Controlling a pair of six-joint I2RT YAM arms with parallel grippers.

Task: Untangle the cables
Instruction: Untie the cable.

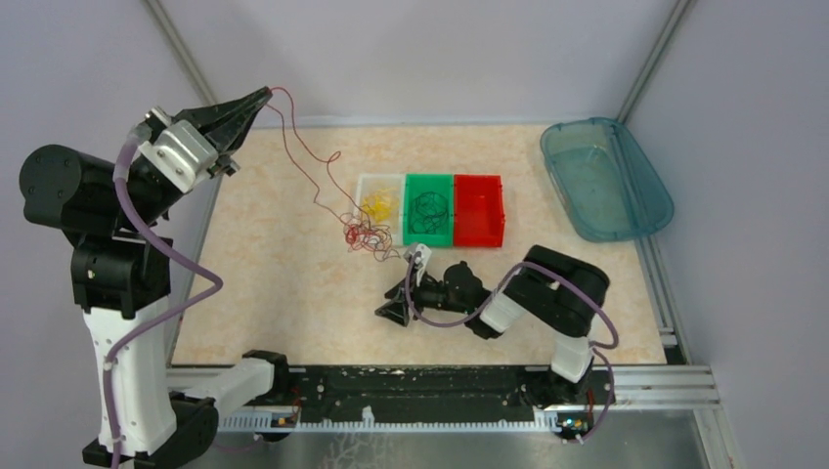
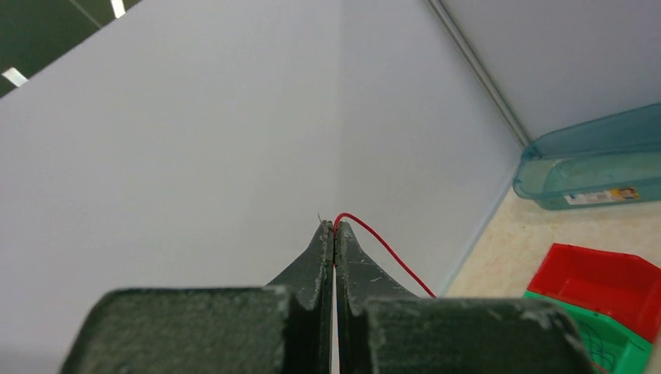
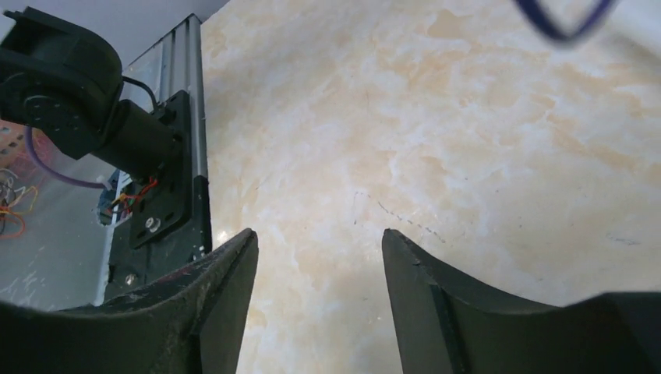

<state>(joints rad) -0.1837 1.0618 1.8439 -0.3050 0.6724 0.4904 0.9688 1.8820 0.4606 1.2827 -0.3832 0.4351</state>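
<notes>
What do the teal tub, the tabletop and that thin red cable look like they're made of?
Teal tub: probably translucent, glossy plastic; the surface beneath shows through its walls.
Tabletop: smooth beige with marble-like veining, maybe laminate or stone; the look leaves it open.
Red cable: thin wire, likely plastic-coated; it hangs in kinks and curls.

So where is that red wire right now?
In the overhead view the red wire is pinched in the left gripper, raised at the left, and trails down to a tangle beside the white bin.
</notes>
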